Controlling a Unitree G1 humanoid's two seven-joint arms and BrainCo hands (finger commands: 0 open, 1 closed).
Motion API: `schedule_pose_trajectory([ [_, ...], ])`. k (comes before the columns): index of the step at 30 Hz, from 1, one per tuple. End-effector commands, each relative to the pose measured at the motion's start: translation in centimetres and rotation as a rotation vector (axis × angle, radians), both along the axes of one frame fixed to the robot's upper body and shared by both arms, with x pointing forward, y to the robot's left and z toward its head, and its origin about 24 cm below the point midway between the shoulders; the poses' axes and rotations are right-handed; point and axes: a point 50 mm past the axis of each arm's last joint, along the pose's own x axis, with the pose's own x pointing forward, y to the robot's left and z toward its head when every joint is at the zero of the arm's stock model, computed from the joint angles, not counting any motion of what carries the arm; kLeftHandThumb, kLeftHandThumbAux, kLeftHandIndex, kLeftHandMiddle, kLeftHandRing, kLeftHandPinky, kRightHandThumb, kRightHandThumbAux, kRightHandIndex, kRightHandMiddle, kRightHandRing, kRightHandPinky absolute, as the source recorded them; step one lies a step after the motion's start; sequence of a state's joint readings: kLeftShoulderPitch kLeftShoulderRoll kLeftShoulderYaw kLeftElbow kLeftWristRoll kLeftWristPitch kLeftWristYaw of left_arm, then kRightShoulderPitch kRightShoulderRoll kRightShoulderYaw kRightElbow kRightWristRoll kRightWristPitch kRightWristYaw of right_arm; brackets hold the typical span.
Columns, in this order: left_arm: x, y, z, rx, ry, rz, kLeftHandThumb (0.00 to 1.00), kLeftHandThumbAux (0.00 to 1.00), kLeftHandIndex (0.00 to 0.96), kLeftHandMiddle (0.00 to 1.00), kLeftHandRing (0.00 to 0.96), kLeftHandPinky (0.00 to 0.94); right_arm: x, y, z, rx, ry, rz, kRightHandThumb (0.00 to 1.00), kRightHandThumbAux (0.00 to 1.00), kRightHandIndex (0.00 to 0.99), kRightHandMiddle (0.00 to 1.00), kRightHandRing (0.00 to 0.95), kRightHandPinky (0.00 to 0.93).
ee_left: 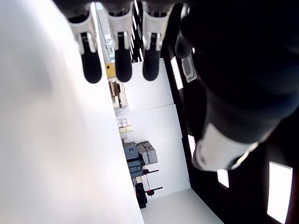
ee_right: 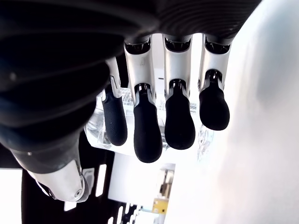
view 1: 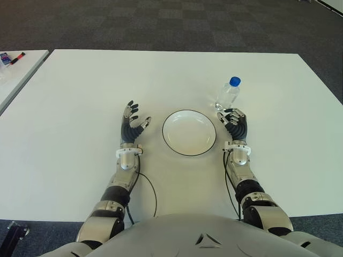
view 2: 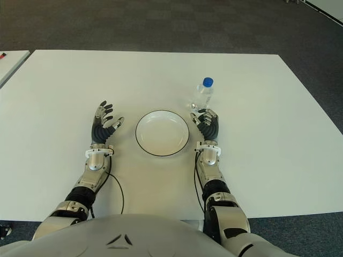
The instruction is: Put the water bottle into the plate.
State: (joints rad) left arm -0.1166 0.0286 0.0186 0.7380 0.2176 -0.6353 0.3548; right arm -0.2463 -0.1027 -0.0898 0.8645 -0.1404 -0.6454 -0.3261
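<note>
**Left eye view: bottle upright by the right hand, plate bare**

Left eye view puts the water bottle right of centre, standing upright on the white table. It is clear plastic with a blue cap, and its lower part is hidden behind the fingertips of the right hand. Whether they touch it cannot be told from here. In the right wrist view the bottle shows only as a transparent ribbed patch behind the dark rubbery fingers, which are curled mostly shut side by side and close on nothing.

Just left of that hand, near the middle of the frame, lies the plate: round, shallow, white with a thin dark rim, with nothing in it.

Further left, beside the plate, shows the left hand, fingers spread and thumb out, holding nothing. Its wrist view shows three straight fingertips against a blurred room.

At the upper left edge, a second table is cut off, with small objects too tiny to identify.
</note>
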Motion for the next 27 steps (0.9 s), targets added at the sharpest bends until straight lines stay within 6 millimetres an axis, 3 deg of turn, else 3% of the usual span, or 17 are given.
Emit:
schedule_pose_trajectory([
  [1,0.0,0.0,-0.1,0.008,0.004,0.002,0.233,0.811,0.102,0.191,0.196,0.241,-0.1,0.0,-0.3,-0.008,0.025,-0.003,0.695,0.731,0.432,0.691,0.705,0.699],
  [20,-0.1,-0.1,-0.3,-0.005,0.019,-0.008,0.209,0.790,0.095,0.176,0.179,0.220,-0.8,0.1,3.2,-0.035,-0.138,-0.030,0.697,0.727,0.432,0.688,0.703,0.704],
  [27,0.0,0.0,-0.3,-0.007,0.020,-0.004,0.196,0.775,0.088,0.166,0.170,0.204,-1.2,0.2,3.7,-0.043,-0.143,-0.046,0.696,0.726,0.430,0.666,0.675,0.645],
])
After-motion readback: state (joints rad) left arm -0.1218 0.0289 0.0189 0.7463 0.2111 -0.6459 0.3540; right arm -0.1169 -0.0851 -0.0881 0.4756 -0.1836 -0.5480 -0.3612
